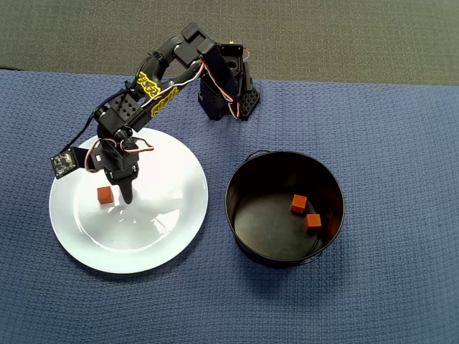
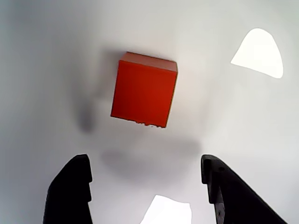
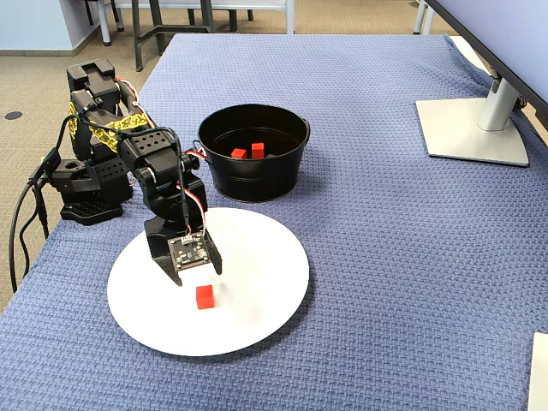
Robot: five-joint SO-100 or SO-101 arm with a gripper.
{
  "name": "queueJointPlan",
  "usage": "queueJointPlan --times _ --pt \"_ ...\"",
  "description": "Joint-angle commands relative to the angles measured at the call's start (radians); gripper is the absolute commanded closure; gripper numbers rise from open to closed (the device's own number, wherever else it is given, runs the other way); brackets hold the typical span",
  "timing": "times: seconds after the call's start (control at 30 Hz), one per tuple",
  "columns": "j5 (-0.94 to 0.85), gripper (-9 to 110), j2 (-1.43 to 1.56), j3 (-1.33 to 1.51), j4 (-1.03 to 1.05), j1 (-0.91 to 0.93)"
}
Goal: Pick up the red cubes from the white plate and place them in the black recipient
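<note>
One red cube (image 1: 105,195) lies on the white plate (image 1: 165,229), left of centre in the overhead view. My gripper (image 1: 123,188) hangs over the plate just beside it, open and empty. In the wrist view the cube (image 2: 145,89) sits ahead of the two black fingertips (image 2: 77,177), not between them; my gripper (image 2: 145,161) is spread wider than the cube. In the fixed view the cube (image 3: 205,296) lies just in front of my gripper (image 3: 195,270). The black pot (image 1: 244,179) stands right of the plate and holds two red cubes (image 1: 298,204) (image 1: 313,221).
The arm's base (image 1: 229,93) stands behind the plate on the blue cloth (image 1: 387,143). In the fixed view a monitor stand (image 3: 471,128) is at the far right and the table's left edge drops to the floor beside the base (image 3: 86,197).
</note>
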Motion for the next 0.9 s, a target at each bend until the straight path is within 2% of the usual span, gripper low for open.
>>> queueJointPlan --times 0.0,0.63,0.87 --pt "0.018 81 -0.003 -0.094 -0.023 0.017" --pt "0.075 85 -0.104 -0.239 -0.061 0.037" --pt "0.104 95 -0.112 -0.247 -0.061 0.038"
